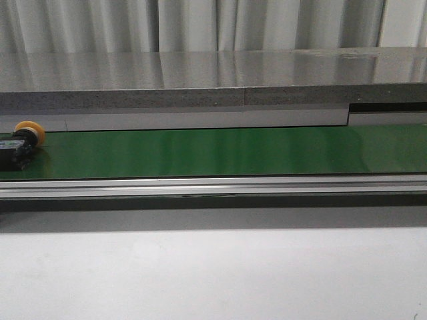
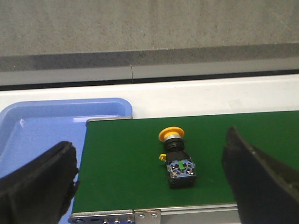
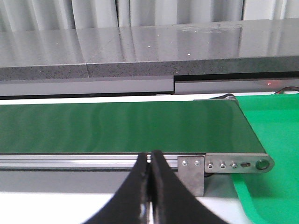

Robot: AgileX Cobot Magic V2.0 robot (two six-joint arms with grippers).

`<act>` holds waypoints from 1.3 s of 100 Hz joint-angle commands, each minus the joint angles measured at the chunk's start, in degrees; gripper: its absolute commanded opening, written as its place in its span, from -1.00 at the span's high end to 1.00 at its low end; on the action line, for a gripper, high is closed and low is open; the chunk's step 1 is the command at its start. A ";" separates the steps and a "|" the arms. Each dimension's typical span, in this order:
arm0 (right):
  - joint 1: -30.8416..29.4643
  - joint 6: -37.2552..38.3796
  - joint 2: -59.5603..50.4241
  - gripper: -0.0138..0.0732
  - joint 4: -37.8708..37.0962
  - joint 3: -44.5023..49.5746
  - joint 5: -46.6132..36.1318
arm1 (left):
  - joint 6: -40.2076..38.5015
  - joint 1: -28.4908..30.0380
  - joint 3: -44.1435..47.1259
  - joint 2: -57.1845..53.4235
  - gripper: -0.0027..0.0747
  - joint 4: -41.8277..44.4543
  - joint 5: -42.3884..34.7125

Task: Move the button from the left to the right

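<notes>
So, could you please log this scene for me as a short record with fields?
button: lying on its side at the left end of the belt, yellow cap toward the far wall, untouched
belt: green, otherwise bare in the front view
tray: blue, just past the belt's left end
left gripper: open, fingers still short of the button, not touching
right gripper: shut, holding nothing, near the belt's right end

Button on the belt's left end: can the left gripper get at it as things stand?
Probably yes. The button lies on its side on the green belt, uncovered, and the left gripper is open with its fingers still short of it.
</notes>
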 commanded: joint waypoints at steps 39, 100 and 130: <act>-0.18 -0.13 -0.93 0.84 -0.54 -1.06 -4.70 | 0.10 -0.41 14.46 -17.49 -0.64 -0.16 -12.50; -0.18 -0.13 -0.93 0.84 -0.54 -1.06 -4.70 | 0.10 -0.41 14.59 -17.36 0.97 -0.16 -12.38; -0.18 -0.13 -0.93 0.84 -0.54 -1.11 -6.18 | 0.10 -0.41 14.59 -17.36 0.98 -0.16 -12.38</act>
